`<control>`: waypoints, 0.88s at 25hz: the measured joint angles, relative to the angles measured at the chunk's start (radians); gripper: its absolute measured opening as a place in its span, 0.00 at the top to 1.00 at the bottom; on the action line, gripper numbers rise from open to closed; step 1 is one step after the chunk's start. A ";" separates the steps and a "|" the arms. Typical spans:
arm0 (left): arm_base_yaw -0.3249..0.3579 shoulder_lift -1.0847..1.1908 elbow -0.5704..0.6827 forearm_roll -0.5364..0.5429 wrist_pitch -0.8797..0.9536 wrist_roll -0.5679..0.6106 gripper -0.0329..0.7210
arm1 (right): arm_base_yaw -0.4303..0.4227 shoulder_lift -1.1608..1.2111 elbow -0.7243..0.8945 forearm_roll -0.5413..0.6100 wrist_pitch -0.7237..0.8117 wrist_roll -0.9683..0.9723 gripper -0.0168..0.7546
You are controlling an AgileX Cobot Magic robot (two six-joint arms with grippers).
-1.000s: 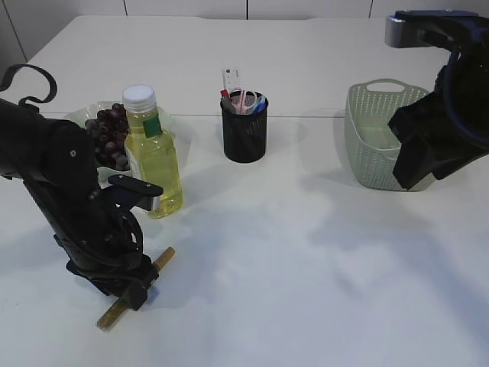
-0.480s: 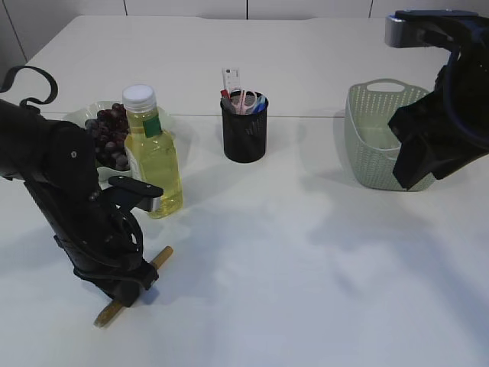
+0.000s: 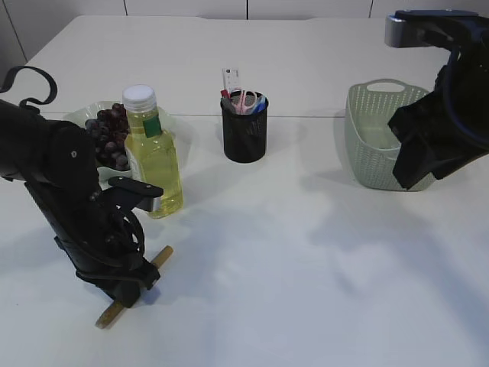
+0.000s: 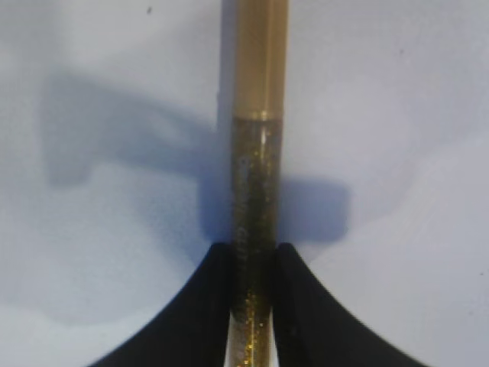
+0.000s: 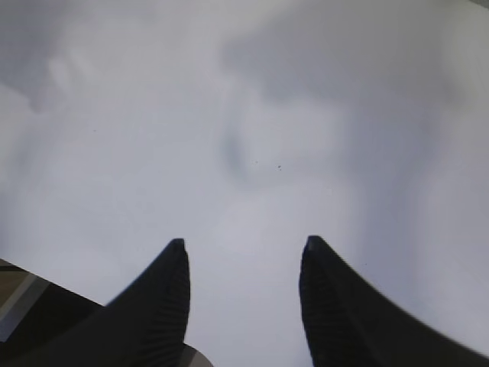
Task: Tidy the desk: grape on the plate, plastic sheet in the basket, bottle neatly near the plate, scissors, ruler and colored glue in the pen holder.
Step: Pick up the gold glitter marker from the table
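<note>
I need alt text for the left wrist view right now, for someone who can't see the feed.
The left gripper has its two black fingers closed against the sides of a slim gold glitter glue tube lying on the white table. The tube runs straight up the frame, its solid gold cap end farthest from the camera.

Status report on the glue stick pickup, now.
Left gripper shut on the gold glitter glue stick, stick lying on the table. Right gripper open, empty. Bottle close by; pen holder beyond.
</note>
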 joint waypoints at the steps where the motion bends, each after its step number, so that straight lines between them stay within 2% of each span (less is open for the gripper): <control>1: 0.000 0.000 0.000 -0.005 0.000 0.000 0.79 | 0.000 0.000 0.000 0.000 0.000 0.000 0.49; 18: -0.003 -0.179 0.004 -0.054 0.008 0.000 0.79 | 0.000 0.000 0.000 0.000 -0.007 0.000 0.49; 22: -0.003 -0.265 0.008 -0.066 0.008 0.002 0.79 | 0.000 0.000 0.000 0.044 -0.027 -0.002 0.49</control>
